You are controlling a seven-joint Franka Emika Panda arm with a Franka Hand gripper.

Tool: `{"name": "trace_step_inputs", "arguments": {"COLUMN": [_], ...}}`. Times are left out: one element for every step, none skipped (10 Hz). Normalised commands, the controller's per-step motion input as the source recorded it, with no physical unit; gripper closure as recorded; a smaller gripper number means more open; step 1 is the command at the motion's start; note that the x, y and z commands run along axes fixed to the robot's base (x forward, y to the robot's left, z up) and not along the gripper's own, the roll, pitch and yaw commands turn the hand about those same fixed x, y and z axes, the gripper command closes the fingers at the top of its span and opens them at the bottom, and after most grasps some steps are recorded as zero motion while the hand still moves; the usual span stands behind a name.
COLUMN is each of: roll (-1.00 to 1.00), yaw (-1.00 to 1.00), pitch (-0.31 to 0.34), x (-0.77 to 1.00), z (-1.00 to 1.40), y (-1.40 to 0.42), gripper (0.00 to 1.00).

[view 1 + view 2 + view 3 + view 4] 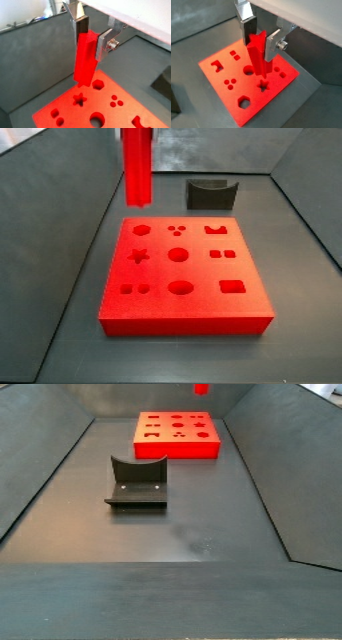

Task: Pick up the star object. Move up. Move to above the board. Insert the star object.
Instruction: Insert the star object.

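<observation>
High above the board (pixel 185 268), near the tabletop's far edge, my hand (pixel 89 36) is squeezed tight on the star object (pixel 86 56). I hold it straight up so it can slide down into the star hole (pixel 138 255).

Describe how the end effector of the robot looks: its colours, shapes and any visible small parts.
In both wrist views the end effector has two flat silver metal fingers shaped like plates. A dark pad sits on the inner face of one. A small round silver screw or knob sticks out from the side of the other finger. Above them a pale grey housing shows. No cables or markings are visible.
</observation>
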Motion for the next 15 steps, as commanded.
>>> {"name": "trace_step_inputs", "arguments": {"roll": [0.16,0.20,0.25,0.27,0.30,0.30,0.03,0.07,0.03,0.01,0.00,0.01,0.05,0.03,0.00], "yaw": [0.37,0.35,0.27,0.25,0.21,0.12,-0.18,-0.57,-0.77,-0.77,-0.38,0.00,-0.20,-0.44,-0.02], "pitch": [-0.070,-0.101,-0.099,-0.087,-0.060,-0.091,0.000,-0.076,-0.131,-0.149,-0.104,0.000,-0.099,-0.163,0.000], "x": [0.00,0.02,0.00,0.00,0.00,0.00,0.00,0.00,0.00,0.00,-0.18,0.00,-0.06,-0.08,0.00], "z": [-0.89,-0.79,-0.72,-0.68,-0.66,-0.63,-0.17,-0.35,-0.43,-0.41,-0.04,-0.03,-0.36,-0.35,0.00], "y": [-0.16,-0.09,-0.09,-0.07,-0.05,-0.03,0.00,-0.13,-0.19,-0.17,-0.09,0.00,-0.10,-0.13,0.00], "gripper": [1.00,1.00,1.00,1.00,1.00,1.00,1.00,1.00,1.00,1.00,1.00,1.00,1.00,1.00,1.00]}}
